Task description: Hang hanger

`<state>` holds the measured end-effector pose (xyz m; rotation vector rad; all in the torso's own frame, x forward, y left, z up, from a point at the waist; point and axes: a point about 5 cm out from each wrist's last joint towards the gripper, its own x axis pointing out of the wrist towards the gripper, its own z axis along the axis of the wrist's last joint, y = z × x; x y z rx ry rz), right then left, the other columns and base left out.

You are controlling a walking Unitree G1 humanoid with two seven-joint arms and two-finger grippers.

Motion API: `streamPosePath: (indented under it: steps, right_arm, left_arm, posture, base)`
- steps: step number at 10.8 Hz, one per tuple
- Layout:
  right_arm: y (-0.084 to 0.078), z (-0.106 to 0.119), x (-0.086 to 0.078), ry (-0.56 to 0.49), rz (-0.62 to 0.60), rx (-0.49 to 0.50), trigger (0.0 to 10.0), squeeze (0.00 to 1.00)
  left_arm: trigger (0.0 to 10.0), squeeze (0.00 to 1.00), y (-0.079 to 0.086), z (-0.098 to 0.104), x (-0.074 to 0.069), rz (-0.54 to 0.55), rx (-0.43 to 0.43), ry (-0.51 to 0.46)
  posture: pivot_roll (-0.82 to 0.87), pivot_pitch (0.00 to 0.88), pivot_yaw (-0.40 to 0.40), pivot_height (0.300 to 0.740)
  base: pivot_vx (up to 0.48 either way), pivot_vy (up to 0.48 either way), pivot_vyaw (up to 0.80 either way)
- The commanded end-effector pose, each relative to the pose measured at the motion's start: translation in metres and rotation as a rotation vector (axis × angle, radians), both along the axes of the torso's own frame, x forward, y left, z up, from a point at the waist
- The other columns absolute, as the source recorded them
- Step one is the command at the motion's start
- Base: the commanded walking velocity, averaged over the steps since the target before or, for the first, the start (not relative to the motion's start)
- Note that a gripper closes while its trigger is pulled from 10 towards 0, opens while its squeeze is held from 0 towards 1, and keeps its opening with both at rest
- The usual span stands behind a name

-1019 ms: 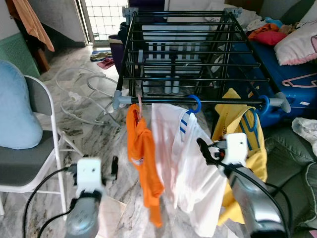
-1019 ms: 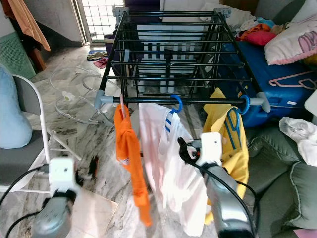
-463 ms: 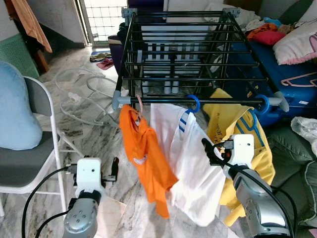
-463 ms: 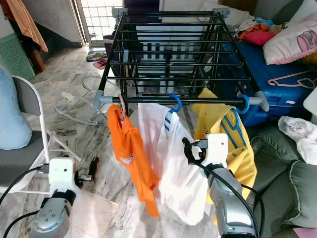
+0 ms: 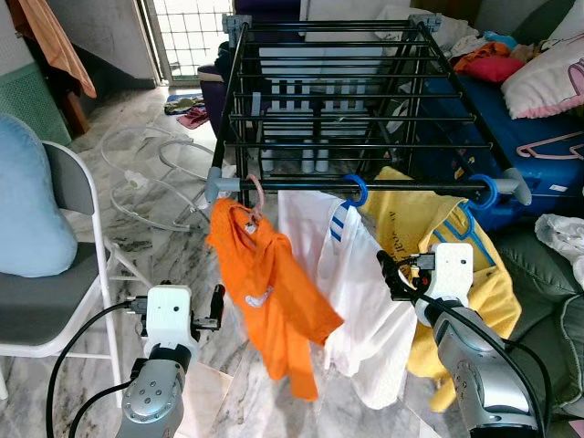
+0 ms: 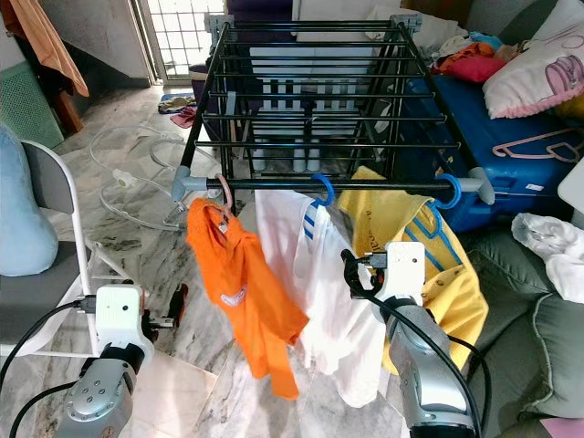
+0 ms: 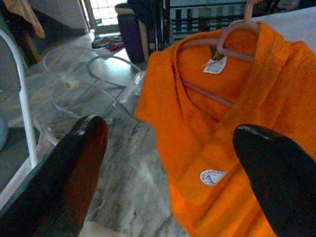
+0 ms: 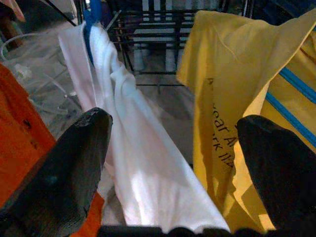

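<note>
Beyond the spread fingers of the left gripper (image 7: 168,163), which holds nothing, hangs the orange shirt (image 5: 274,301) on its pink hanger (image 7: 232,37), hooked on the drying rack (image 5: 365,187). Right gripper (image 8: 173,163) also gapes, facing white shirt (image 5: 360,292) and yellow shirt (image 8: 232,103).

Marble floor (image 5: 173,246), folding chair (image 5: 68,274) left, barred window (image 5: 192,32) behind.

Three hung shirts (image 5: 274,301) on rack's (image 5: 365,91) front rail (image 5: 365,187)
</note>
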<state>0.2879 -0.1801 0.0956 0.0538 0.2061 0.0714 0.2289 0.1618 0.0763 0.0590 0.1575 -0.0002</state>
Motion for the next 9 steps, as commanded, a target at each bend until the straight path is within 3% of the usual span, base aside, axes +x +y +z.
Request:
streamPosePath:
  steps: [1, 9]
  right_arm:
    - [0.0015, 0.0073, 0.0029, -0.022, 0.001, 0.0, 10.0, 0.17]
    - [0.0011, 0.0042, 0.0045, -0.003, -0.007, 0.008, 10.0, 0.16]
  left_arm:
    - [10.0, 0.0, 0.0018, -0.0006, 0.0009, 0.004, 0.003, 0.011]
    - [10.0, 0.0, 0.0028, -0.0012, 0.0009, -0.003, 0.016, 0.019]
  posture:
    - [-0.06, 0.005, 0.008, 0.74]
    - [-0.06, 0.011, 0.011, 0.74]
  base:
    - [-0.247, 0.0, 0.0]
    - [-0.263, 0.0, 0.0]
